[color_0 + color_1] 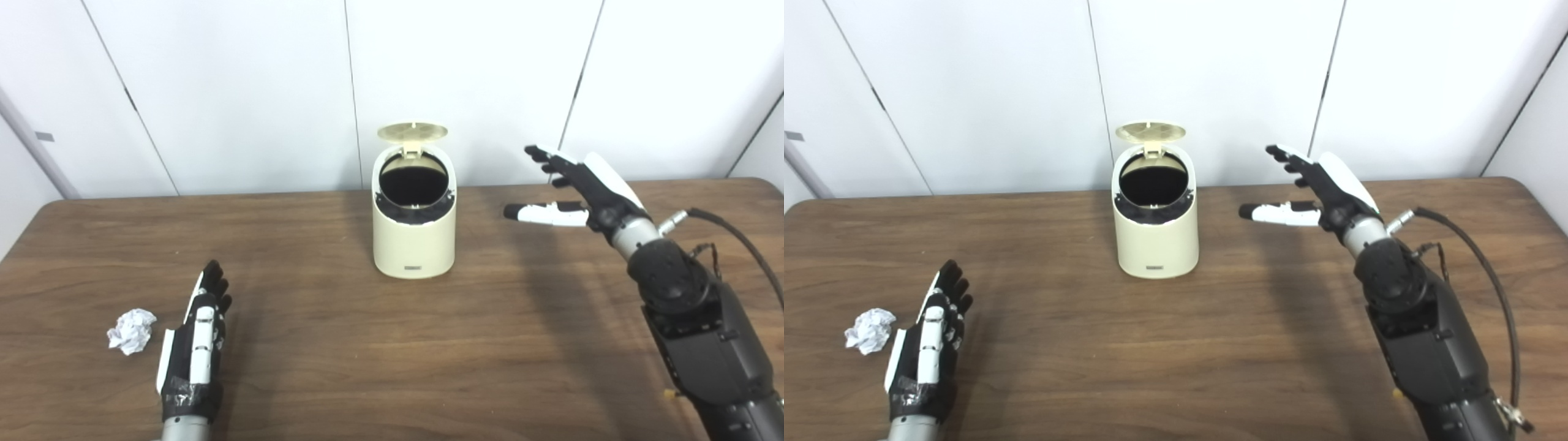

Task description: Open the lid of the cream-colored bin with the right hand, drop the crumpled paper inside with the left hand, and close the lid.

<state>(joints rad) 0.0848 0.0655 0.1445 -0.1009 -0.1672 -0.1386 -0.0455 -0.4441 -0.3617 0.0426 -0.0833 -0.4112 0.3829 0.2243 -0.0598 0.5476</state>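
The cream-colored bin [414, 239] stands upright at the middle of the wooden table, its round lid [412, 131] flipped up at the back and its dark inside showing. A crumpled white paper [131, 331] lies on the table at the near left. My left hand [199, 331] rests open just right of the paper, a small gap apart from it. Raised above the table to the right of the bin, my right hand [572, 190] is open with fingers spread toward the bin, touching nothing.
The brown table [392, 367] reaches both picture edges, with white wall panels close behind the bin. A black cable [744, 245] loops from my right forearm over the table's right side.
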